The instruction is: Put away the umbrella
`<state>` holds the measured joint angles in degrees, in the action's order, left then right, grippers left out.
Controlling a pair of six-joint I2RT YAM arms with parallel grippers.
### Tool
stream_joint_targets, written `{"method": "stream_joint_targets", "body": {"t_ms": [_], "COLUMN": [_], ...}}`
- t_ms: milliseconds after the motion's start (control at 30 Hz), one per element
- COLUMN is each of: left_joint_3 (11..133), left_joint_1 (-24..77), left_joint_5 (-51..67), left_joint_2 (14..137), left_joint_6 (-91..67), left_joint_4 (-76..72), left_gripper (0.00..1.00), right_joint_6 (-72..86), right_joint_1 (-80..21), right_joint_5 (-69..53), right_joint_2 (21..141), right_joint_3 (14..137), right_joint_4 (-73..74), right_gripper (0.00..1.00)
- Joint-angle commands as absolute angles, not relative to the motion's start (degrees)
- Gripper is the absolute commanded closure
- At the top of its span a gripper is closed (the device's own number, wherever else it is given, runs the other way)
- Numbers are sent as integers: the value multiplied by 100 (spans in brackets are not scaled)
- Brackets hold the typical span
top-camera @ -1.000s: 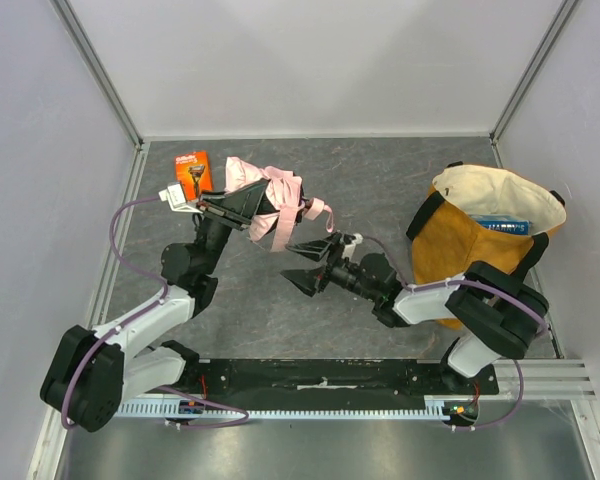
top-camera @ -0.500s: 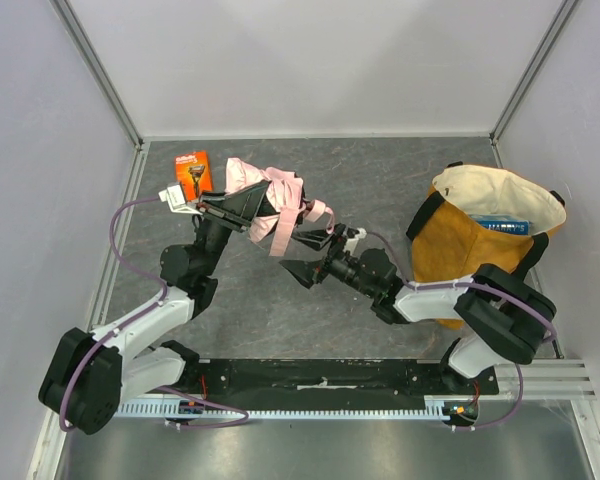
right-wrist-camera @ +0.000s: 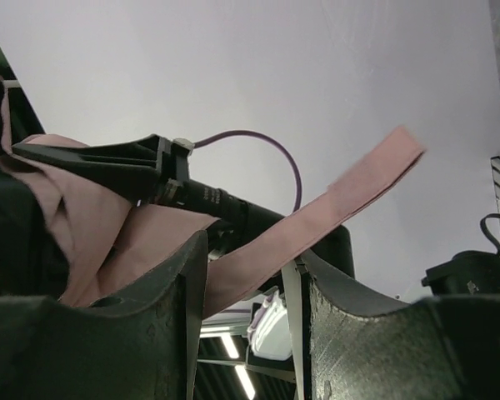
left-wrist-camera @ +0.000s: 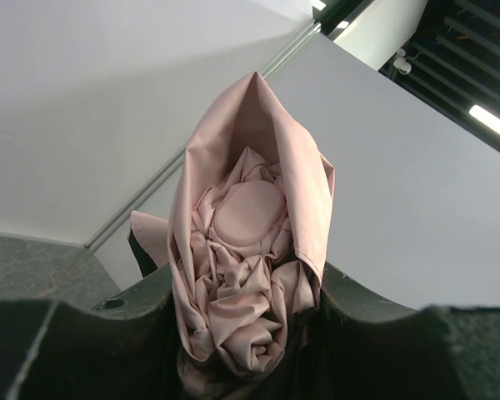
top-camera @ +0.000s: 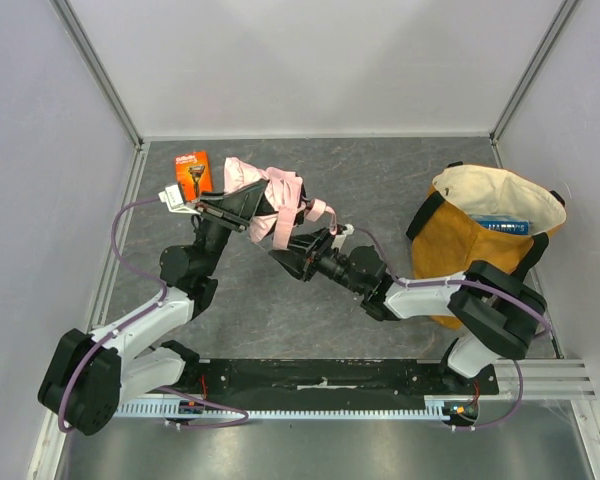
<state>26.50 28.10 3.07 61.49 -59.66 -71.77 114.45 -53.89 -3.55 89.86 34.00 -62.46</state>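
The right gripper (top-camera: 298, 252) has moved in over the last second. A moment ago it was already close by with its jaws spread wide; now it has edged in a little until its tip is at the dangling end of the bundle, and the jaws have drawn in to a much narrower gap. In its own wrist view the pink strap (right-wrist-camera: 333, 196) runs straight through the space between its two fingers (right-wrist-camera: 162, 325), so it is closing around that strap. Whether the pads already pinch it firmly I cannot tell. Just to the left, the left gripper (top-camera: 242, 207) has not shifted: it is clamped on the folded umbrella (top-camera: 270, 195), the crumpled pale pink cloth bulging up between its fingers. That holds the bundle up off the table (top-camera: 380, 180) at the far left-centre, just right of the orange razor pack (top-camera: 193, 172). The mustard tote bag (top-camera: 460, 250) stands open at the right, well apart from both grippers, with a blue packet (top-camera: 500, 225) showing inside. My reading is that the right arm is taking charge of the loose strap, either to wrap and fasten it or to share the load. The umbrella is bundled but not yet stowed. If the grip on the strap is only partial, it could slip free once either arm pulls.
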Motion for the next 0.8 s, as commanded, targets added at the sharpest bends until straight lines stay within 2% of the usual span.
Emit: {"method": "stream_joint_targets", "body": {"t_ms": [0,200,233,333,367,500,600,767], "left_joint_3": [2821,2839,2848,2848,2839,2839,2883,2997], "left_joint_1": [2821,2821,2821,2821,2830,2900,2936,3146], "left_joint_5": [18,18,26,18,-130,-430,-527,-589], "left_joint_2": [6144,5994,5977,5985,6003,6152,6214,6258], "left_joint_6": [-6468,-6486,-6504,-6740,-6907,-7610,-8023,-8498], "left_joint_4": [-9536,-9536,-9536,-9536,-9536,-9536,-9536,-9536], "left_gripper": [98,98,98,98,98,98,98,98], "right_joint_6": [13764,13676,13667,13562,13483,12659,11613,10733], "right_joint_1": [-5440,-5475,-5484,-5484,-5484,-5476,-5493,-5318], "right_joint_5": [-193,-105,-97,-61,-131,-797,-1221,-1186], "right_joint_2": [9281,9255,9255,9386,9482,10080,10055,9993], "right_joint_3": [3454,3287,3270,3322,3392,4129,4578,4780], "right_joint_4": [-6714,-6829,-6847,-7039,-7110,-7436,-6718,-6398], "right_gripper": [53,57,64,95,100,100,100,100]}}
